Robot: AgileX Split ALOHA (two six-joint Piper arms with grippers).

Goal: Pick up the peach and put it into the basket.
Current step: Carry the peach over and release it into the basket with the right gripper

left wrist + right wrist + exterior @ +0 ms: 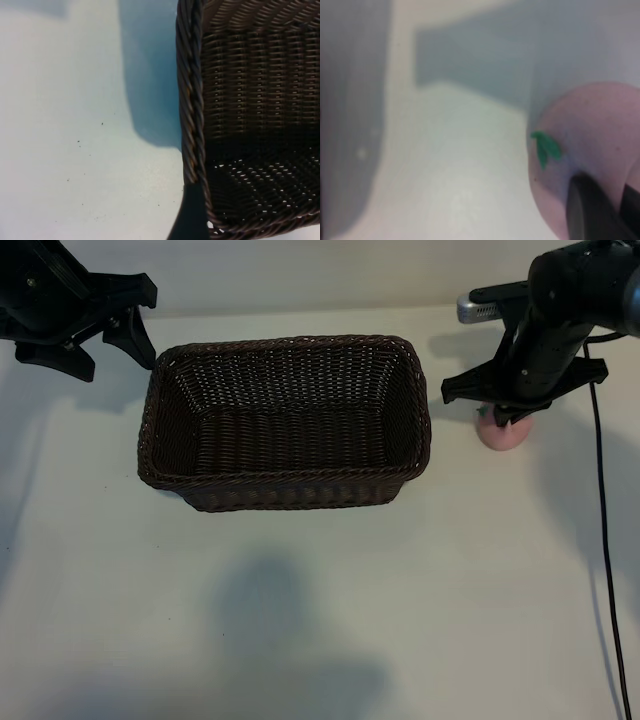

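Exterior view, far left: left pincer [112, 340] raised over the bench [320, 620], just beside the basket's left back corner, fingers spread wide, nothing between them. Parked there, clear of the rim.

Centre: basket [285, 420] on the bench, long side across the view, dark-brown wicker, braided rim, sloping walls. Nothing lying inside. Left wrist view: braided rim [192, 100] running along the frame, woven floor visible beyond it, pale bench [75, 125] on the other side with the basket's shadow across it.

Right of the basket, apart from its right wall: peach [503, 430], pale pink, resting on the bench, outside the basket. Right pincer [508, 412] directly above and on it, pointing steeply down; only the lower part of the fruit showing beneath the black fingers. Right wrist view: peach [590, 150] filling the near corner, green leaf spot [546, 147] on its skin, one dark finger [592, 210] pressed against the pink surface. Jaws drawn in narrow against the fruit; whether the grip is complete cannot be told. Black cable [605, 540] trailing along the bench at the far right.
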